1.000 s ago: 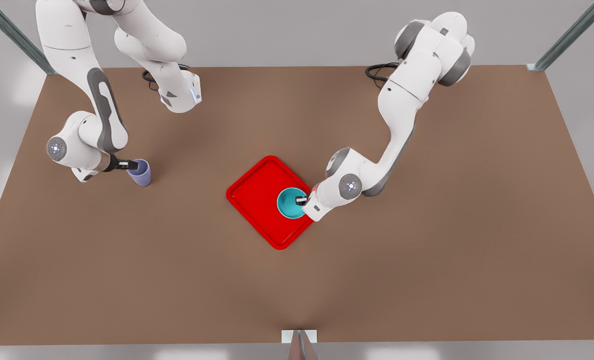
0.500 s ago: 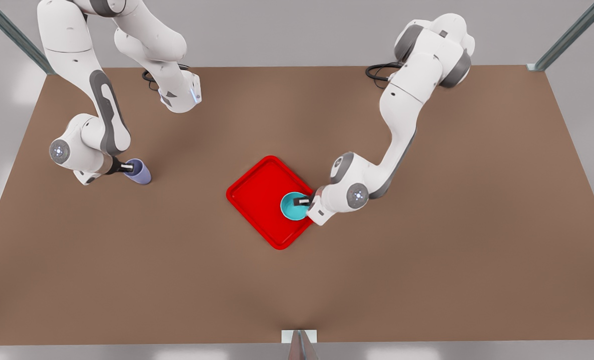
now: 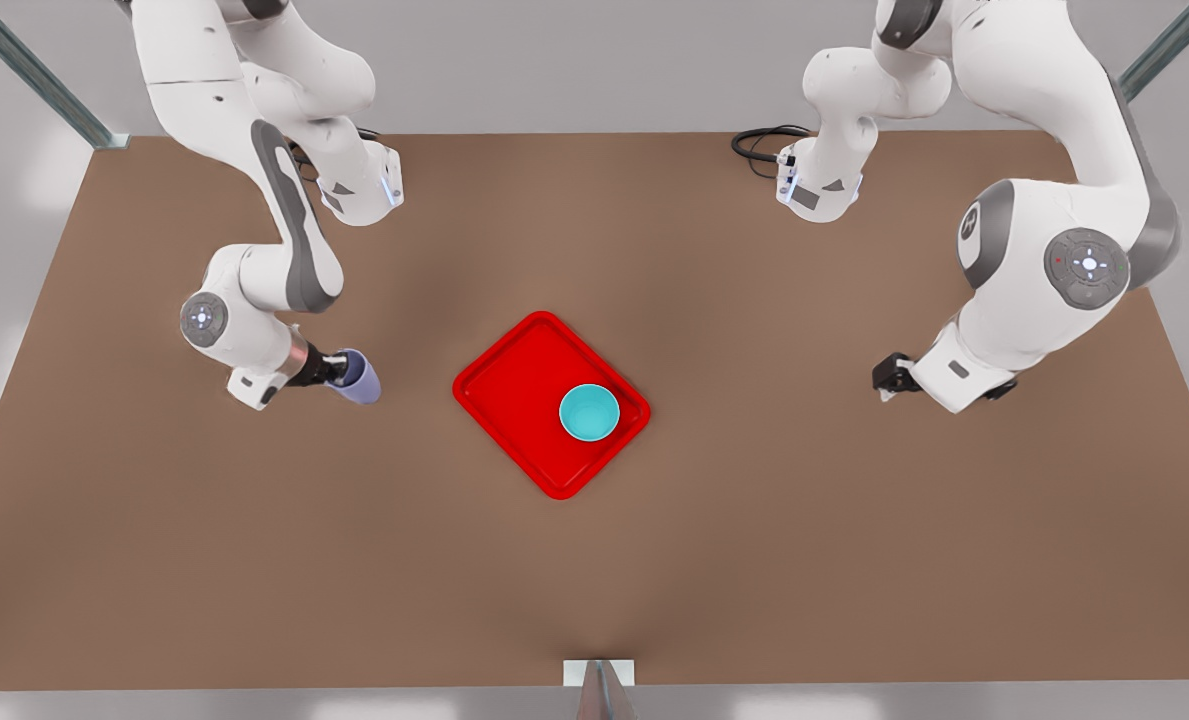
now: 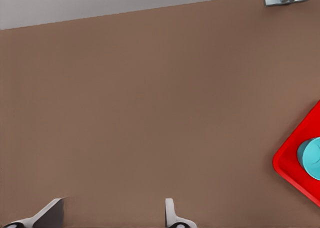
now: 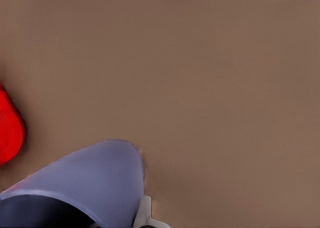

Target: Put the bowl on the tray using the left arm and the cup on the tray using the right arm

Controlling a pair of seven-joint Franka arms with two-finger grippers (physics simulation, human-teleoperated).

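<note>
The teal bowl (image 3: 589, 412) rests upright on the red tray (image 3: 514, 385), near the tray's corner toward the front view's right. My left gripper (image 3: 884, 378) hangs open and holds nothing, far off to the front view's right of the tray. Its wrist view shows both spread fingertips (image 4: 170, 210) over bare table, with the tray (image 4: 295, 158) and bowl (image 4: 312, 157) at the picture's edge. My right gripper (image 3: 339, 370) is shut on the lavender cup (image 3: 359, 380), at the front view's left of the tray. The cup (image 5: 85, 183) looms close in the right wrist view, a finger (image 5: 144, 214) against its wall.
The brown table (image 3: 594, 580) spreads wide around the tray. Black cables (image 3: 764, 145) lie near the arm base at the back right. Metal frame posts (image 3: 24, 70) stand at the back corners, and a small bracket (image 3: 599, 675) sits at the front edge.
My left gripper let go of the bowl and pulled far back to the front view's right. My right gripper carried the cup some way toward the tray.
</note>
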